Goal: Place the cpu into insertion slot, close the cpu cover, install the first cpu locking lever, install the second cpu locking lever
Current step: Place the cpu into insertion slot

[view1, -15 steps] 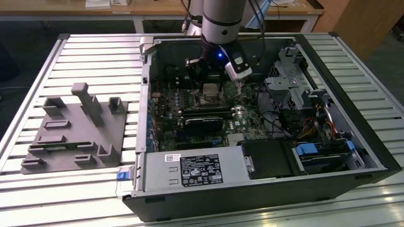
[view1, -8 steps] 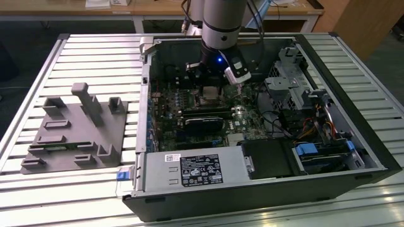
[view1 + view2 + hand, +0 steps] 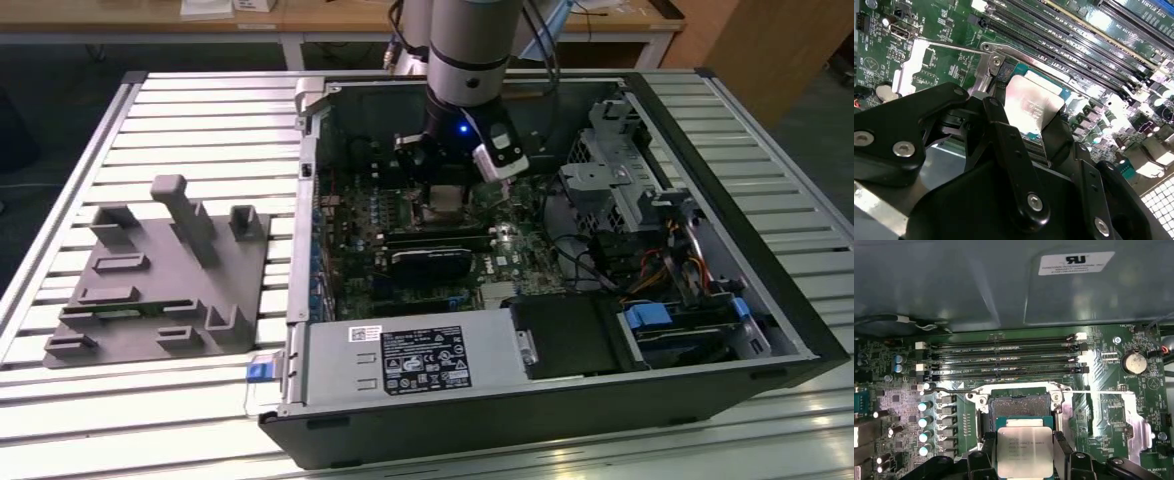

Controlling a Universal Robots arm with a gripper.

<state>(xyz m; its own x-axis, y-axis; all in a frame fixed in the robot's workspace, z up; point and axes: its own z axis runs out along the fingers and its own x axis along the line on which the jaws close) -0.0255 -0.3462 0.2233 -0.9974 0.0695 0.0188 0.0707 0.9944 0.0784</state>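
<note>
Claw (image 3: 1024,459) tight on the cpu (image 3: 1025,449), silvery top upward, near the insertion slot (image 3: 1021,405).

Slatted table (image 3: 200,120): computer case (image 3: 534,415), perhaps plastic fixture (image 3: 147,290).

Dim inside case (image 3: 574,398), glare on cpu (image 3: 1030,107)

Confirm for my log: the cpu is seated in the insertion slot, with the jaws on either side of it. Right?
Not seated. In the first wrist view the insertion slot shows its dark centre bare; the cpu is held outside it, with the jaws on either side.
</note>
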